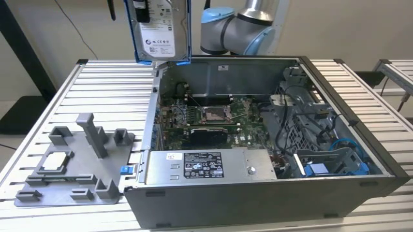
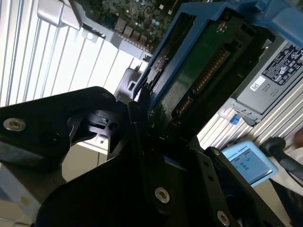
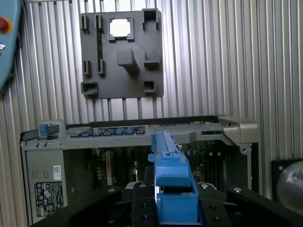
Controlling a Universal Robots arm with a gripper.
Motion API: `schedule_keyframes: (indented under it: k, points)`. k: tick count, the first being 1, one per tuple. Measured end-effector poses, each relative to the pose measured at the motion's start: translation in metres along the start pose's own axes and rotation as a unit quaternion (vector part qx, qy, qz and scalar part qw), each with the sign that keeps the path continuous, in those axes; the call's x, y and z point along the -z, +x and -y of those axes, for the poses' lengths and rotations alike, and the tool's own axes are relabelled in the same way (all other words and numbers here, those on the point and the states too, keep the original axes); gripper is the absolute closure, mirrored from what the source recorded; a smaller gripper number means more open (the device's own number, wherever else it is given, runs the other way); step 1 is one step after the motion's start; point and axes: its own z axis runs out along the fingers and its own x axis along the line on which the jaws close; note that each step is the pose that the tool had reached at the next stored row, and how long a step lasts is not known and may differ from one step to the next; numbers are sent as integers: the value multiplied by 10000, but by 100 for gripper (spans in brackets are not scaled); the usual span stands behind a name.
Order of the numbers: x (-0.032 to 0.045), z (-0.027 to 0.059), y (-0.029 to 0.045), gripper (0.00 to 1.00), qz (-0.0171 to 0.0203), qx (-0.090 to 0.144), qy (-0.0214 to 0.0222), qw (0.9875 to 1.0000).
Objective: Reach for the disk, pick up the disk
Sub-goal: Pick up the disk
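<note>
Presently the disk [image 1: 159, 29] is off every surface, held upright at the top of the exterior view, its labelled silver face towards that camera and its blue rails running down both long sides. It stands over the far corner of the computer case [image 1: 271, 193] on the exterior view's left. Its lower edge lies at about the height of the case rim in that picture, and I cannot tell if there is a gap between them. In the second wrist view the black jaws are closed on the disk [image 2: 199, 71], clamping its broad faces near the upper end with the green circuit side turned to that camera. The first wrist view shows the blue rail [image 3: 173, 184] seated between the same black parts. Judgement: holding across the broad faces near the upper end keeps the connector untouched, and the upright hold gives it a narrow outline over the case. The pick-up appears done.

Surroundings: the open case lies on the slatted table [image 1: 96, 87]. Inside it are the motherboard [image 1: 213, 116], the power supply [image 1: 206, 166] along the near wall, and a blue bracket [image 1: 322, 169] among cables at the near corner on the exterior view's right. A grey fixture tray [image 1: 65, 188] sits on the table to the exterior view's left of the case, with a small square chip [image 1: 57, 159] seated in it. The tall case wall directly below the disk is the nearest obstruction. The tray posts are well apart from it.
</note>
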Motion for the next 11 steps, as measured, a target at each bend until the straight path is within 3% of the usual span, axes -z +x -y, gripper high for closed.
schedule_keyframes:
  k: [11]
  points:
    - [6,490,-43,100,0,0,0,10000]
